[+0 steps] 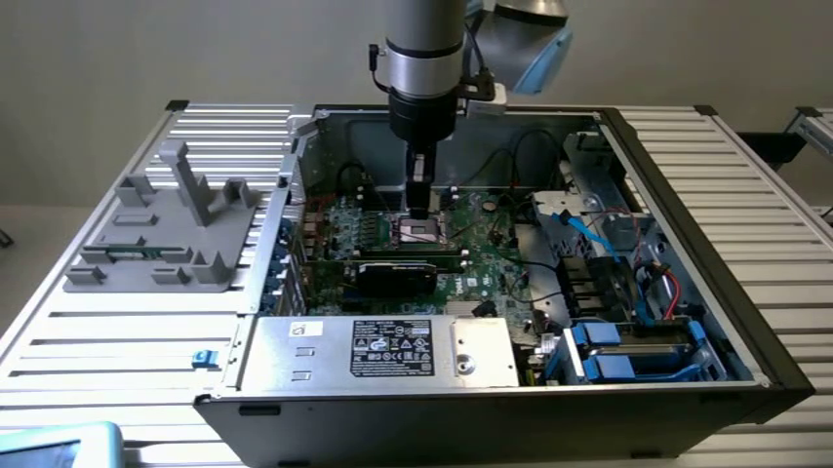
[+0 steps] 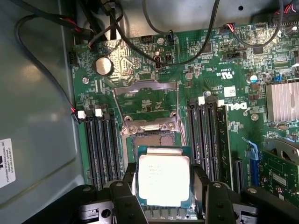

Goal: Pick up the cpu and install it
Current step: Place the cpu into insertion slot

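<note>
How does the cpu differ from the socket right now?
The cpu has a pale shiny metal top; the socket is a dark contact field in a metal frame. The cpu is clamped in the gripper; the socket is fixed to the board, frame open. Both are square.

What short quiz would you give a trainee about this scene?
1. True or false: the gripper holds the cpu between its fingers.
2. The cpu hangs nearest to: A the socket; B the grey stand outside the case; C the black card.
3. What colour is the board around the socket?
Key: 1 true; 2 A; 3 green.
</note>
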Motion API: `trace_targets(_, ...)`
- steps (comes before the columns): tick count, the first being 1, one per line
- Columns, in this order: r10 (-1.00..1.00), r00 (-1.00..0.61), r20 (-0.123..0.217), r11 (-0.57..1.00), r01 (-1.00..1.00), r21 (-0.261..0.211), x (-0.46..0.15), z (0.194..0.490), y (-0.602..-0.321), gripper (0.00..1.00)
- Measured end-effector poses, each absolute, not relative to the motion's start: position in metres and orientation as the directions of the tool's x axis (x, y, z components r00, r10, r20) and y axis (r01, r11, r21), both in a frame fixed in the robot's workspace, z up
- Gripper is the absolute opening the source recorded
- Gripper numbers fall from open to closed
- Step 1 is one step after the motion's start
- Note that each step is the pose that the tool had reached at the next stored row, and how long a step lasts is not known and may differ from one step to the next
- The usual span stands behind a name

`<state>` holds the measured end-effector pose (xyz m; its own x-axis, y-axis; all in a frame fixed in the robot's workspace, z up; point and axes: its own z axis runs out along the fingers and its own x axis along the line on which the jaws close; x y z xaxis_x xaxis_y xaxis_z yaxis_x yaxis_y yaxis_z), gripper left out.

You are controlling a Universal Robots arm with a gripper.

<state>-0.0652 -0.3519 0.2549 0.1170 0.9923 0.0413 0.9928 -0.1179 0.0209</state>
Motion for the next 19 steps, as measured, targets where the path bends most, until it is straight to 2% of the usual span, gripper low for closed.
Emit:
trace_targets(8,0.996,0.091,-0.001,-0.091,0.995,0.037,-0.0669,0.2548,-0.3453,0.56)
trace_targets(19,0.996,0.088,-0.004,-0.088,0.995,0.046,-0.0728,0.2548,-0.3438,0.56)
